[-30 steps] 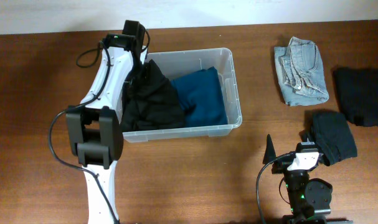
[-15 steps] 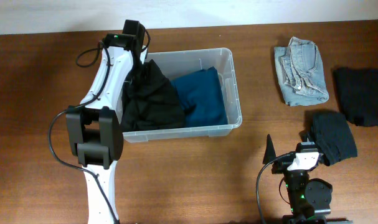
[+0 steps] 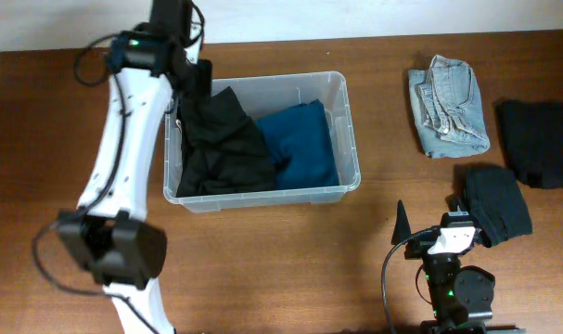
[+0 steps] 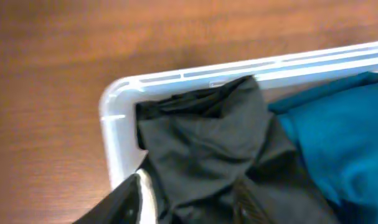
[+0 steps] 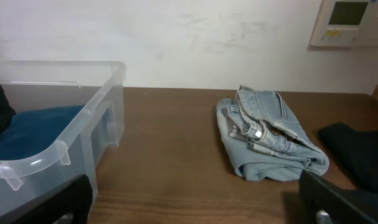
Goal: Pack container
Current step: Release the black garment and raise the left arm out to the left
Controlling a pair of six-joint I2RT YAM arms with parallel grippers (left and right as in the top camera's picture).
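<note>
The container [image 3: 348,111] is a clear bin on the wooden table, left of centre. A black garment [image 3: 221,148] fills its left half and a folded blue garment [image 3: 304,144] lies in its right half. My left gripper [image 3: 192,91] hangs over the bin's far left corner. In the left wrist view my left gripper [image 4: 189,208] stands open just above the black garment [image 4: 207,137], beside the rim [image 4: 176,78] and the blue garment [image 4: 338,137]. My right gripper [image 3: 429,215] rests open near the front edge, and my right gripper [image 5: 198,205] holds nothing.
Folded light-blue jeans [image 3: 448,107] lie at the back right, also in the right wrist view as jeans [image 5: 269,134]. A black garment [image 3: 541,139] sits at the far right edge. Another folded black garment [image 3: 496,202] lies just beside my right gripper.
My left gripper has opened and let go of the black garment, which now lies in the bin. The left arm has swung up and to the left. The right arm is still.
</note>
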